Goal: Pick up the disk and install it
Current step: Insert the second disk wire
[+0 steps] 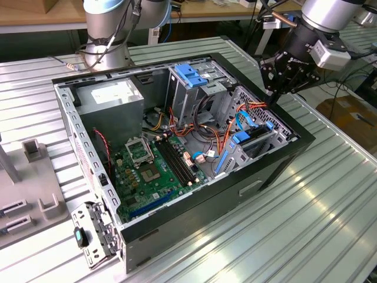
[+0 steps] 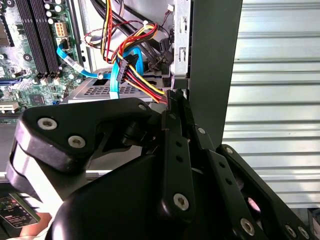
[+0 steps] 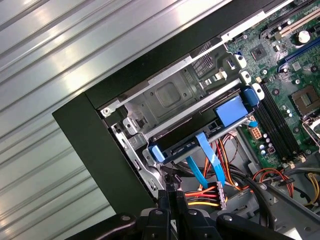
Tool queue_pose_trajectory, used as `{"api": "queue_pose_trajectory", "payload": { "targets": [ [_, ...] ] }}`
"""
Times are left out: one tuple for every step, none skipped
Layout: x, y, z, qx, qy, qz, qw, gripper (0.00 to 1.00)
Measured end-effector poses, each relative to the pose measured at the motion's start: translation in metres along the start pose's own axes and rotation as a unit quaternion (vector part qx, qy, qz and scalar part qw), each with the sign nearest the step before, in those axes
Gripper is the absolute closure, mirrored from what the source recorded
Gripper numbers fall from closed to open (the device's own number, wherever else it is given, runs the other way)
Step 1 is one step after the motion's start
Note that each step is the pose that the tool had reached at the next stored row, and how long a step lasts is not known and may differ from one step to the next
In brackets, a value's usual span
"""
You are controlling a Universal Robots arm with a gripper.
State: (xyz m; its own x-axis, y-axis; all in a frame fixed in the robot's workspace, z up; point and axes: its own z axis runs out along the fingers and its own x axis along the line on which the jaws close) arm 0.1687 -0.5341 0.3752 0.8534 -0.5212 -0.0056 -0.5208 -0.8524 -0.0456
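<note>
A ribbed metal table (image 1: 306, 236) is being occupied by an open black computer case (image 1: 206, 218), lying on its side. Inside it, a grey power-supply box (image 1: 88, 109) is being shown at the far end. Its white label (image 1: 112, 91) is being displayed, but the print cannot be made out. The green motherboard (image 1: 153, 171) is being exposed below it, and a blue bracket (image 1: 191, 73) is being carried on top of the grey cage.

The disk (image 1: 257, 141) is being held in the drive bay at the case corner on the exterior view's right. In the first wrist view it (image 3: 200, 132) is being seen as a dark slab with blue rails at both ends. It is not being touched by the arm.

The gripper (image 1: 273, 99) is being held over that same corner. In both wrist views its fingers are being pressed together on a bundle of red, yellow and black wires (image 3: 205, 192).
</note>
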Motion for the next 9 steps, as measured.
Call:
{"api": "queue_pose_trajectory", "payload": {
  "targets": [
    [0.0, 0.0, 0.0, 0.0, 0.0, 0.0, 1.0, 0.84],
    [0.0, 0.0, 0.0, 0.0, 0.0, 0.0, 1.0, 0.84],
    [0.0, 0.0, 0.0, 0.0, 0.0, 0.0, 1.0, 0.84],
    [0.0, 0.0, 0.0, 0.0, 0.0, 0.0, 1.0, 0.84],
    [0.0, 0.0, 0.0, 0.0, 0.0, 0.0, 1.0, 0.84],
    [0.0, 0.0, 0.0, 0.0, 0.0, 0.0, 1.0, 0.84],
    [0.0, 0.0, 0.0, 0.0, 0.0, 0.0, 1.0, 0.84],
    [-0.0001, 0.0, 0.0, 0.0, 0.0, 0.0, 1.0, 0.84],
    [-0.0001, 0.0, 0.0, 0.0, 0.0, 0.002, 1.0, 0.84]
  ]
}}
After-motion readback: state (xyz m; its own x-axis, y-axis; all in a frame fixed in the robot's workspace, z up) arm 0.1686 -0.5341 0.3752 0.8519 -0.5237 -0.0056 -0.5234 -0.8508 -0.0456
